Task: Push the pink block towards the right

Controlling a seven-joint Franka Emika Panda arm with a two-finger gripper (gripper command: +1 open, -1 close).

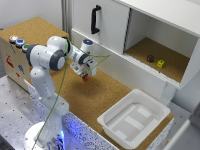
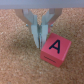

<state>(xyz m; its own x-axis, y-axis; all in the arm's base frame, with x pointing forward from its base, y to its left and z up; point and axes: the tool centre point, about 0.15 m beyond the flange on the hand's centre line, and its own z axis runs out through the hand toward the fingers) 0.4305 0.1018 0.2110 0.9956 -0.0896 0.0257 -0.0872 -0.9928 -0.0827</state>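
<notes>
The pink block [image 2: 55, 49] is a small reddish-pink cube with a black letter A on its upper face, resting on the cork surface. In the exterior view it [image 1: 86, 78] peeks out just under the fingertips, in front of the cabinet. My gripper [image 2: 39, 42] is shut with nothing between its fingers. Its tips stand right beside the block's edge, and I cannot tell whether they touch it. In the exterior view the gripper [image 1: 84, 74] points down at the cork [image 1: 95, 97], low over the surface.
A white bin [image 1: 132, 118] stands at the exterior view's right front. The open cabinet shelf [image 1: 172, 72] holds a yellow cube [image 1: 160, 63] and a dark block [image 1: 150, 58]. The cabinet door has a black handle [image 1: 95, 20]. A box with buttons [image 1: 17, 41] stands at the left.
</notes>
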